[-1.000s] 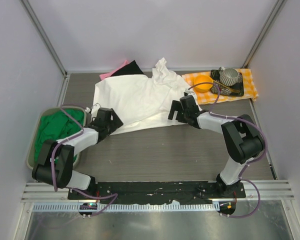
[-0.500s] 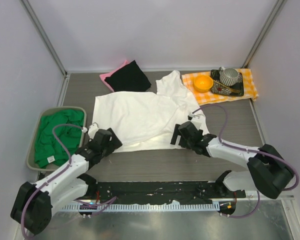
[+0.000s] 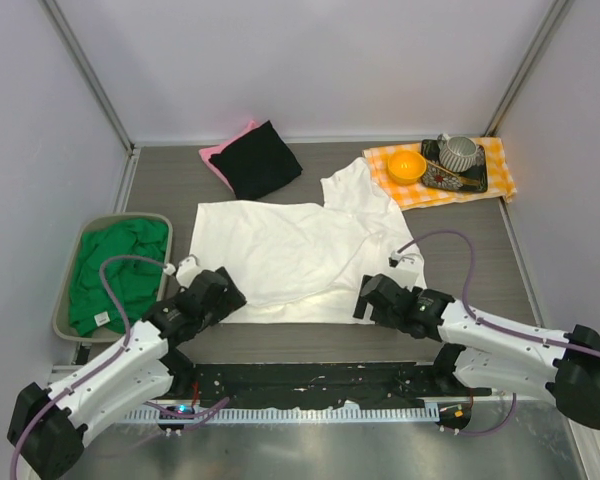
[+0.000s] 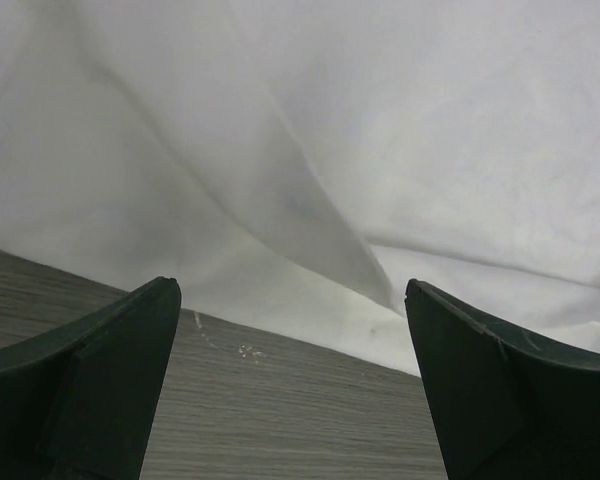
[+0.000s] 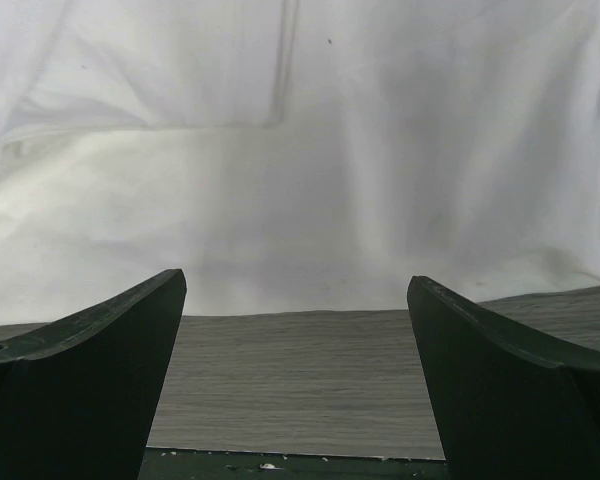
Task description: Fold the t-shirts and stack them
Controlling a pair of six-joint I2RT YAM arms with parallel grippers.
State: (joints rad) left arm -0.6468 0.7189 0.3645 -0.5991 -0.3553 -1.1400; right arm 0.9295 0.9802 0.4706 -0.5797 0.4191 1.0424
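Top external: grey bin (image 3: 130, 217) holds green t-shirt (image 3: 132, 240).

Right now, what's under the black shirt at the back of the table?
A pink shirt sticks out from under the black shirt, only along its left and back edges. The rest, and anything else beneath, is covered.
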